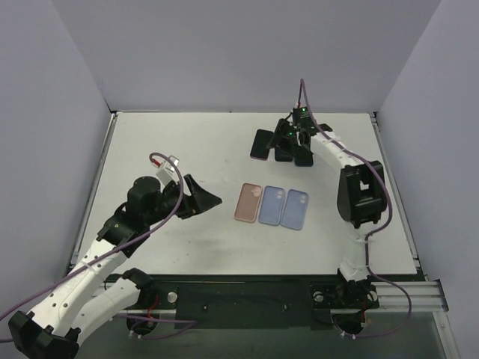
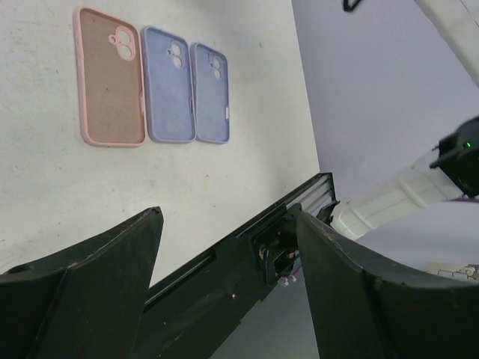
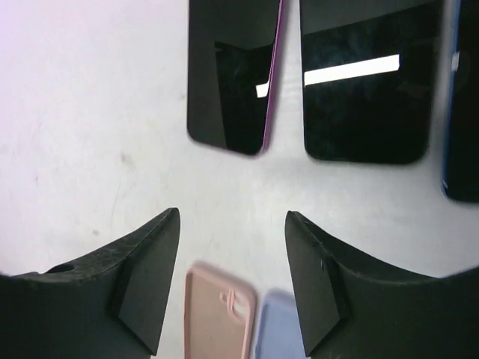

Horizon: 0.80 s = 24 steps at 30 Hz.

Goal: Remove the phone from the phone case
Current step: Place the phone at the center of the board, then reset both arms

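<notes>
Three empty phone cases lie open-side up in a row mid-table: a pink case and two blue cases. Behind them three dark phones lie screen-up side by side: one with a magenta edge, a black one, and one with a blue edge. My right gripper hovers over the phones, open and holding nothing. To the left of the cases my left gripper is open and holds nothing.
The white table is walled in by grey panels at the back and both sides. A black rail with the arm bases runs along the near edge. The right arm's links stand to the right of the cases.
</notes>
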Available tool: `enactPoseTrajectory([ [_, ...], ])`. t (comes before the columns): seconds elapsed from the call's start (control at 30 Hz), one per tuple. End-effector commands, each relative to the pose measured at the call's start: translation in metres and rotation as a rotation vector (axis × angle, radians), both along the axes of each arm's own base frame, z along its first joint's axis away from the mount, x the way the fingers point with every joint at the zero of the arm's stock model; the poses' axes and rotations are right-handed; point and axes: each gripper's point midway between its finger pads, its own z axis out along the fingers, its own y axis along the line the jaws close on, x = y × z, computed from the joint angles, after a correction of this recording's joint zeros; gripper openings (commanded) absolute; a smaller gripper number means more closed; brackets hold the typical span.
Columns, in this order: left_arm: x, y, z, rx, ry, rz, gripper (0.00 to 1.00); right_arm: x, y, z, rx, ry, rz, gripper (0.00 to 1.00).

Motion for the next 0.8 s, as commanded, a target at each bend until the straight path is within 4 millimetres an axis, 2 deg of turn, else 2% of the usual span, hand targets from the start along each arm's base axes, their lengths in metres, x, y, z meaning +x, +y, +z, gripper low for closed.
enactPoseTrajectory([
  [0.0,0.008,0.012,0.046,-0.024,-0.144,0.065,0.82,-0.059,-0.026,0.073,-0.099,-0.085,0.022,0.55],
  [0.03,0.009,0.015,0.053,-0.024,-0.165,0.088,0.82,-0.071,-0.036,0.096,-0.118,-0.131,0.0,0.56],
  [0.07,0.009,0.018,0.057,-0.018,-0.181,0.097,0.82,-0.092,-0.046,0.085,-0.146,-0.101,-0.004,0.58],
  [0.1,0.011,0.023,0.066,-0.02,-0.209,0.124,0.82,-0.108,-0.058,0.099,-0.177,-0.129,-0.027,0.59],
  [0.13,0.01,0.026,0.069,-0.011,-0.225,0.131,0.82,-0.131,-0.067,0.087,-0.206,-0.102,-0.031,0.69],
  [0.17,0.01,0.031,0.078,-0.013,-0.253,0.151,0.82,-0.144,-0.076,0.112,-0.218,-0.181,-0.049,0.74],
  [0.2,0.009,0.034,0.08,-0.001,-0.27,0.157,0.82,-0.165,-0.084,0.097,-0.254,-0.145,-0.045,0.84],
  [0.23,0.008,0.04,0.092,-0.001,-0.309,0.178,0.82,-0.178,-0.095,0.12,-0.284,-0.223,-0.072,0.86],
  [0.27,0.009,0.045,0.094,0.016,-0.321,0.203,0.82,-0.201,-0.11,0.129,-0.32,-0.247,-0.1,0.88],
  [0.3,0.006,0.051,0.104,0.019,-0.358,0.214,0.82,-0.214,-0.114,0.13,-0.344,-0.254,-0.094,0.88],
  [0.33,0.006,0.057,0.108,0.027,-0.373,0.239,0.82,-0.234,-0.128,0.14,-0.373,-0.292,-0.124,0.89],
  [0.37,0.004,0.062,0.117,0.033,-0.404,0.254,0.82,-0.243,-0.134,0.144,-0.386,-0.307,-0.131,0.89],
  [0.47,-0.003,0.081,0.14,0.036,-0.485,0.318,0.82,-0.287,-0.163,0.17,-0.391,-0.406,-0.211,0.9],
  [0.6,-0.015,0.103,0.17,0.049,-0.587,0.38,0.82,-0.328,-0.194,0.199,-0.378,-0.54,-0.302,0.9],
  [0.77,-0.023,0.128,0.189,0.068,-0.662,0.471,0.82,-0.355,-0.212,0.212,-0.342,-0.6,-0.376,0.91],
])
